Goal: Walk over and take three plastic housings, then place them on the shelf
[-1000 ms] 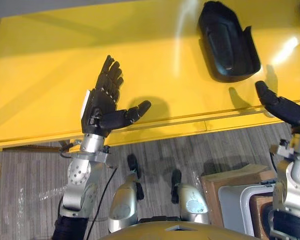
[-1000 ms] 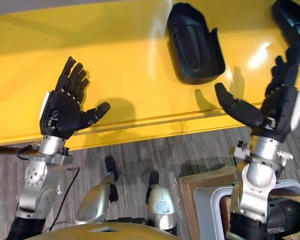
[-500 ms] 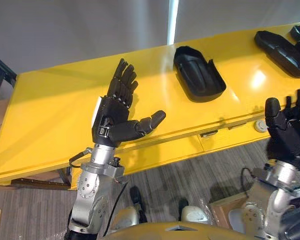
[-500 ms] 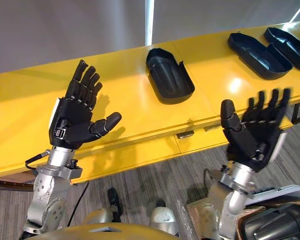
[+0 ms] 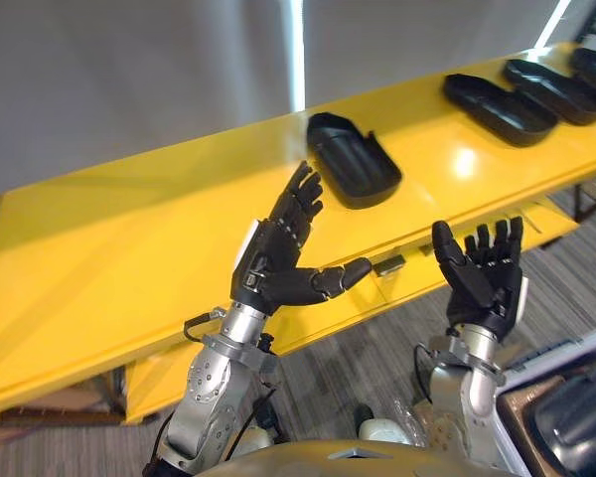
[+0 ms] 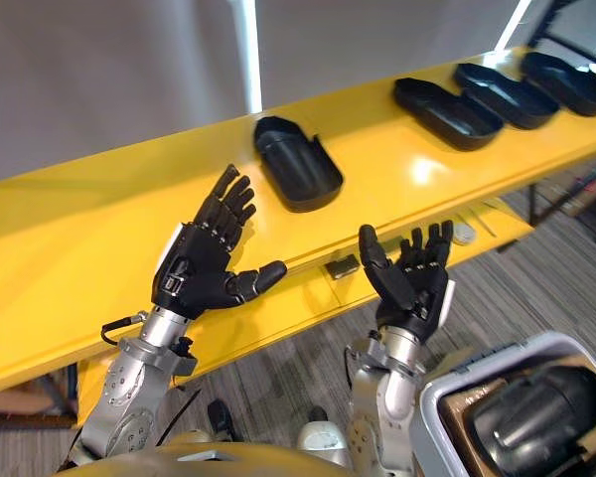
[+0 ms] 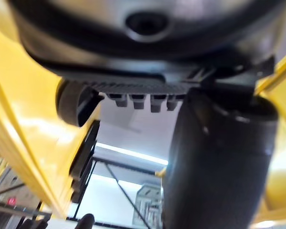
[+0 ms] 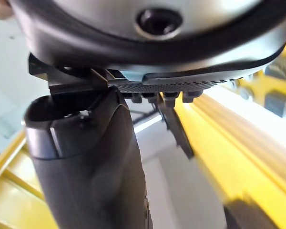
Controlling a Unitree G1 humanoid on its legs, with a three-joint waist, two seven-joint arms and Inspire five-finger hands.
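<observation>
Several black plastic housings lie on the long yellow table (image 5: 129,248). The nearest housing (image 5: 353,171) rests alone near the middle. Three more housings (image 6: 447,111) (image 6: 512,94) (image 6: 576,81) lie in a row at the far right end. My left hand (image 5: 278,268) is raised over the table's front edge, open and holding nothing, a short way in front and left of the nearest housing. My right hand (image 5: 482,278) is held up in front of the table edge, open and holding nothing. The wrist views show each thumb (image 7: 214,162) (image 8: 86,157) against yellow surfaces.
The table's front carries a lower yellow ledge with a small dark handle (image 6: 341,266) and a round knob (image 6: 463,235). A white bin (image 6: 457,393) holding a dark bulky object stands on the grey floor at my lower right. A grey wall runs behind the table.
The camera has lifted and swung, so the table now stretches further off and the right-end housings show. My right hand has come in toward the middle. Both hands stay open.
</observation>
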